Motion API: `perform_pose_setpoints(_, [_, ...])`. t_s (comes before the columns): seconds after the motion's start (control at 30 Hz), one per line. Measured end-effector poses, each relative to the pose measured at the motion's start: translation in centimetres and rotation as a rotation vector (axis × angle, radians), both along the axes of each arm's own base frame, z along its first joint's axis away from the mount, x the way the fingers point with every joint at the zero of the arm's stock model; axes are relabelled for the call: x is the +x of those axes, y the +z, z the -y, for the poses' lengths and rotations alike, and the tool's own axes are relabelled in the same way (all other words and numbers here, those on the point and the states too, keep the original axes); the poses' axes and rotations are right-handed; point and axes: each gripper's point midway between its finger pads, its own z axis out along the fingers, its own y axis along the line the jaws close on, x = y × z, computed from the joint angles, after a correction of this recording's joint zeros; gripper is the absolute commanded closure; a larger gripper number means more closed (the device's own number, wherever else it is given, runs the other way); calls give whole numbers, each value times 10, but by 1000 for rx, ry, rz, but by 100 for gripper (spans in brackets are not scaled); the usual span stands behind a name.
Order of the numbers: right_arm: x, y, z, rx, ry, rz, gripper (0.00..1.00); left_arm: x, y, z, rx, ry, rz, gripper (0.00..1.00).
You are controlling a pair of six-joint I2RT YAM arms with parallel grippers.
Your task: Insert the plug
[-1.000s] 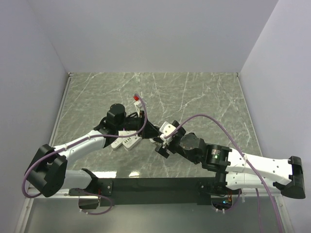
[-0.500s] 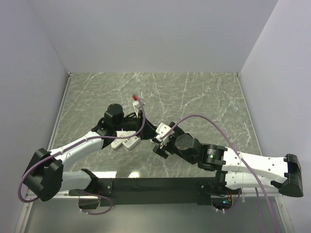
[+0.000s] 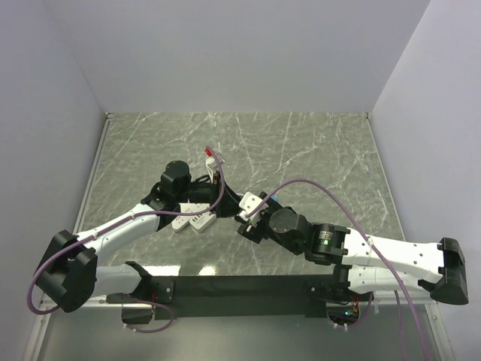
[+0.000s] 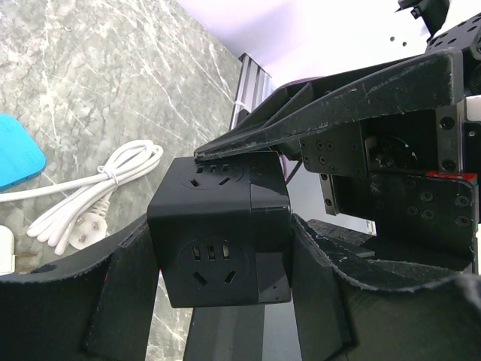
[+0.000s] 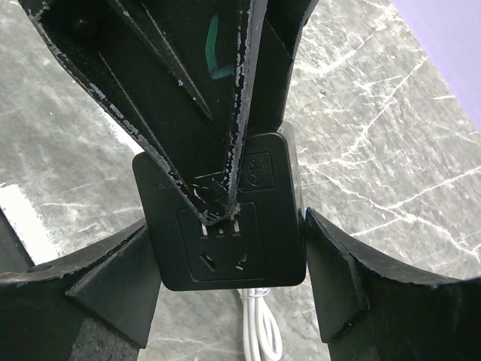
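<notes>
Black and shaped like a cube, the plastic socket block (image 4: 218, 218) sat up off the grey-green marble counter (image 3: 316, 150), near the middle, where your two arms met. Your left hand (image 4: 222, 259) was closed on it. One dark finger pad (image 4: 128, 293) pressed on each side. One face with socket holes looked at the left wrist camera, and another face with holes pointed up.

Your right hand (image 5: 229, 259) was around the same block, coming from the other way. Its fingers (image 5: 334, 278) sat right against two sides of the block, but you cannot tell if they were squeezing it or only sitting next to it. In the left wrist view, a long dark finger of the right hand reached over the top of the block.

The small white plug (image 4: 77, 226) lay flat on the counter, apart from both hands. It was on the end of a bundled white cord (image 4: 113, 177), off to one side of the block and lower down. A flat bright blue thing (image 4: 16, 159) lay near the cord. A white strip with dark slots (image 3: 192, 220) lay on the counter by your left arm.
</notes>
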Motion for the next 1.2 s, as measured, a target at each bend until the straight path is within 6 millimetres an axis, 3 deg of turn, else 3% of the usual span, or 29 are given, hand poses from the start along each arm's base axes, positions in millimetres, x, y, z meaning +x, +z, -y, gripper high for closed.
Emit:
perform_pose_setpoints(0.4, [1,-3,-1,-18,6,7,33,1,-2,1,6,4,16,99])
perform_pose_setpoints(0.47, [1,-2,-2,-19,8,10,44,1,-2,1,6,5,19,99])
perform_pose_setpoints(0.53, [1,-2,-2,-20,10,12,74,1,-2,1,6,6,21,99])
perform_pose_setpoints(0.57, [1,-2,-1,-21,11,13,100,1,-2,2,6,6,23,99])
perform_pose_setpoints(0.6, [1,-2,-1,-20,12,14,100,1,-2,2,6,7,23,99])
perform_pose_setpoints(0.63, [1,-2,-1,-17,13,13,100,1,-2,2,6,7,24,94])
perform_pose_setpoints(0.7, [1,-1,0,-10,15,10,100,1,-2,3,7,12,22,56])
perform_pose_setpoints(0.83, [4,-3,5,6,13,-25,100,4,-3,6,15,42,22,35])
perform_pose_setpoints(0.93, [8,-4,7,47,4,-80,100,10,-3,6,20,79,36,13])
perform_pose_setpoints(1.03, [17,3,14,109,-47,-116,100,18,4,-1,15,133,76,0])
perform_pose_setpoints(1.2, [24,14,24,195,-99,-156,100,33,33,-23,-40,260,163,1])
